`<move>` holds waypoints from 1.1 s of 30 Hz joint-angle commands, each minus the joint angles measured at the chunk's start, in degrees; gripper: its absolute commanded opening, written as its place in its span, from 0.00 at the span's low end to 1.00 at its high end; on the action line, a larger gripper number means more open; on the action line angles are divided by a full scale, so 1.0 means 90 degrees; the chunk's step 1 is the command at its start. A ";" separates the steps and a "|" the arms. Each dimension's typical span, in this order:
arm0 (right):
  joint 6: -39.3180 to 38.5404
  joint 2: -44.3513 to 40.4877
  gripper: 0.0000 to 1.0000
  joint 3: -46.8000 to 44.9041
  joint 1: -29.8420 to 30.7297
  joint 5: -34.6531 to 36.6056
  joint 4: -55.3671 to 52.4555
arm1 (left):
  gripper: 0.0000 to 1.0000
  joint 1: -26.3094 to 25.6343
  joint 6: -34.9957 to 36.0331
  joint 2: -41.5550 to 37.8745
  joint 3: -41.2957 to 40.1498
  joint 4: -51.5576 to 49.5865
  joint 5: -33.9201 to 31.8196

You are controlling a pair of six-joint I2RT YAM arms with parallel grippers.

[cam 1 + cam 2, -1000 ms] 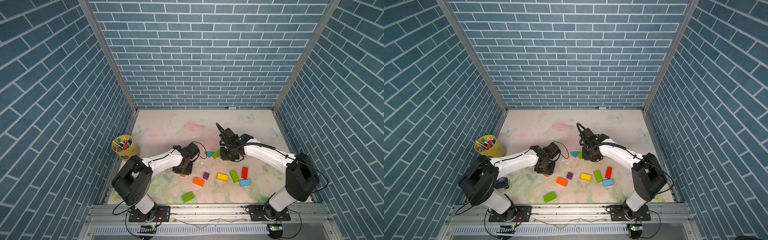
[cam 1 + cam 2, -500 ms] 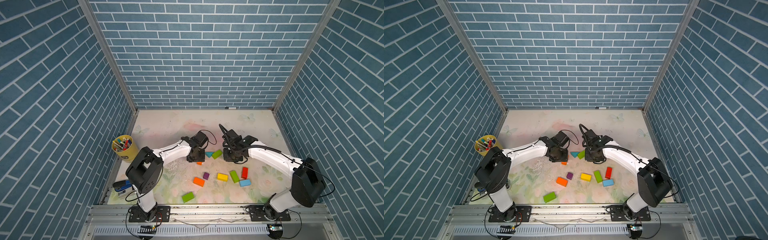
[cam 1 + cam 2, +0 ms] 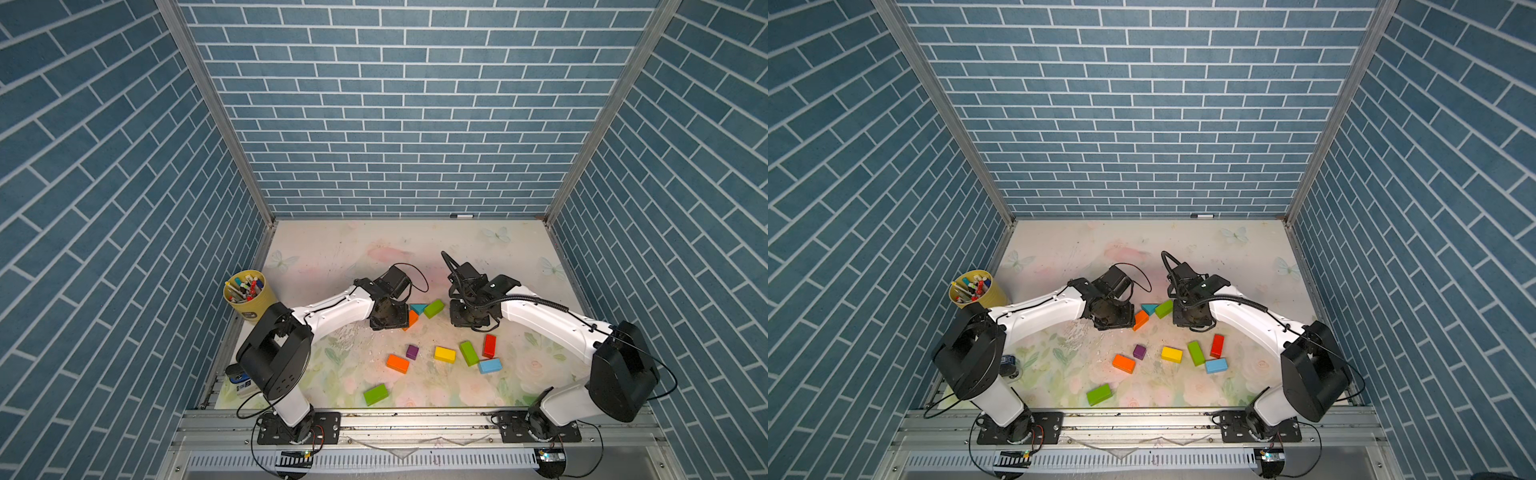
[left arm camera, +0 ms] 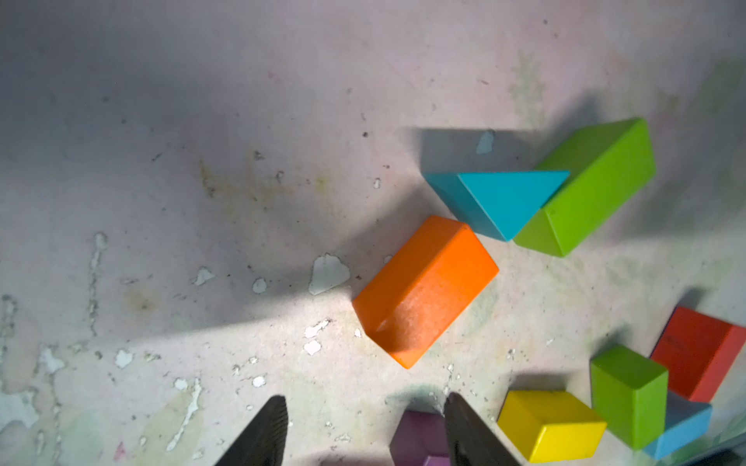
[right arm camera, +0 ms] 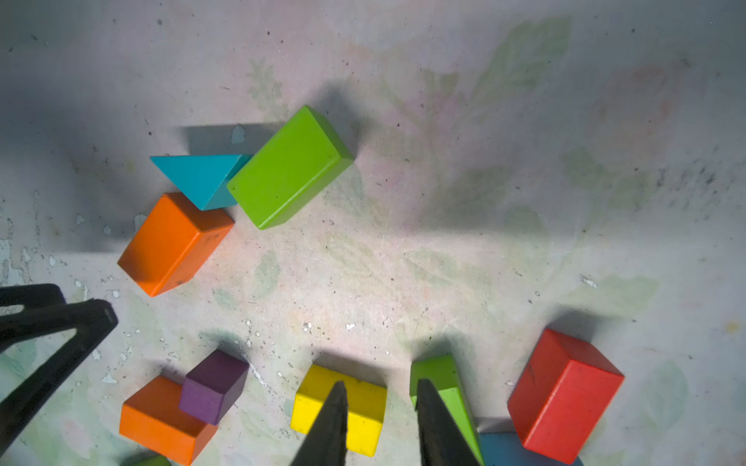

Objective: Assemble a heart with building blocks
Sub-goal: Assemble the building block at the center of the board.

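A teal triangle [image 4: 508, 197] lies on the mat with a green brick [image 4: 593, 181] against one side and an orange brick [image 4: 424, 290] at its tip; in both top views they lie between the arms [image 3: 417, 308] [image 3: 1149, 308]. My left gripper [image 4: 365, 427] hovers open just left of the orange brick and holds nothing. My right gripper [image 5: 380, 403] stands narrowly open and empty over a yellow brick [image 5: 363, 403] and another green brick [image 5: 440, 375]. Loose nearby are a purple cube [image 5: 214, 383], a second orange brick [image 5: 157, 419], a red brick [image 5: 565, 395] and a light-blue brick [image 3: 489, 365].
One more green brick [image 3: 375, 394] lies near the front edge. A yellow cup of marker pens [image 3: 248, 291] stands at the left wall, and a blue-and-white gadget [image 3: 241, 380] lies at the front left. A black marker [image 3: 461, 216] lies at the back wall.
My left arm swung right from the front left with the orange brick, set it by the teal triangle and opened. My right gripper shifted slightly right and its jaws parted a little.
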 commanded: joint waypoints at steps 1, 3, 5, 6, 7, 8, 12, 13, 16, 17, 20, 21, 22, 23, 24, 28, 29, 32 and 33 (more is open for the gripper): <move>0.0199 -0.0153 0.32 -0.0060 -0.0031 0.0109 -0.0190 | 0.68 -0.0091 0.0854 0.0332 0.0557 -0.0536 -0.0162; 0.0199 -0.0178 0.33 -0.0063 -0.0043 0.0113 -0.0199 | 0.70 -0.0129 0.1207 0.0575 0.0823 -0.0731 -0.0182; 0.0199 -0.0220 0.34 -0.0055 -0.0052 0.0119 -0.0222 | 0.76 -0.0179 0.1528 0.0777 0.1091 -0.0878 -0.0170; 0.0208 -0.0240 0.35 -0.0060 -0.0053 0.0131 -0.0234 | 0.77 -0.0220 0.1697 0.0886 0.1219 -0.0948 -0.0165; 0.0209 -0.0260 0.35 -0.0060 -0.0054 0.0137 -0.0246 | 0.77 -0.0263 0.1851 0.1006 0.1375 -0.1015 -0.0172; 0.0216 -0.0286 0.35 -0.0071 -0.0053 0.0158 -0.0259 | 0.77 -0.0302 0.1994 0.1113 0.1498 -0.1080 -0.0173; 0.0228 -0.0339 0.35 -0.0093 -0.0058 0.0136 -0.0303 | 0.75 -0.0436 0.2378 0.1458 0.1872 -0.1405 -0.0480; 0.0236 -0.0349 0.35 -0.0093 -0.0062 0.0136 -0.0327 | 0.75 -0.0466 0.2453 0.1515 0.1919 -0.1464 -0.0584; 0.0247 -0.0388 0.35 -0.0094 -0.0058 0.0149 -0.0347 | 0.72 -0.0502 0.2584 0.1607 0.1929 -0.1494 -0.0817; 0.0248 -0.0398 0.35 -0.0094 -0.0062 0.0143 -0.0350 | 0.70 -0.0502 0.2597 0.1646 0.1918 -0.1496 -0.0902; 0.0243 -0.0393 0.33 -0.0094 -0.0061 0.0135 -0.0350 | 0.64 -0.0502 0.2558 0.1698 0.1873 -0.1461 -0.1041; 0.0247 -0.0388 0.32 -0.0094 -0.0060 0.0142 -0.0343 | 0.62 -0.0502 0.2536 0.1708 0.1842 -0.1446 -0.1058; 0.0248 -0.0379 0.31 -0.0094 -0.0061 0.0136 -0.0335 | 0.59 -0.0502 0.2506 0.1709 0.1818 -0.1410 -0.1063; 0.0248 -0.0369 0.30 -0.0094 -0.0062 0.0131 -0.0332 | 0.57 -0.0502 0.2472 0.1699 0.1781 -0.1379 -0.1070; 0.0248 -0.0361 0.29 -0.0094 -0.0059 0.0119 -0.0327 | 0.54 -0.0507 0.2436 0.1680 0.1740 -0.1346 -0.1063; 0.0257 -0.0354 0.26 -0.0123 -0.0067 0.0117 -0.0291 | 0.49 -0.0507 0.2334 0.1565 0.1530 -0.1231 -0.1112; 0.0255 -0.0349 0.25 -0.0133 -0.0063 0.0095 -0.0280 | 0.48 -0.0502 0.2315 0.1538 0.1480 -0.1198 -0.1112; 0.0249 -0.0340 0.24 -0.0150 -0.0060 0.0078 -0.0249 | 0.44 -0.0502 0.2273 0.1504 0.1373 -0.1165 -0.1131; 0.0248 -0.0340 0.24 -0.0161 -0.0062 0.0069 -0.0234 | 0.43 -0.0502 0.2257 0.1503 0.1350 -0.1156 -0.1131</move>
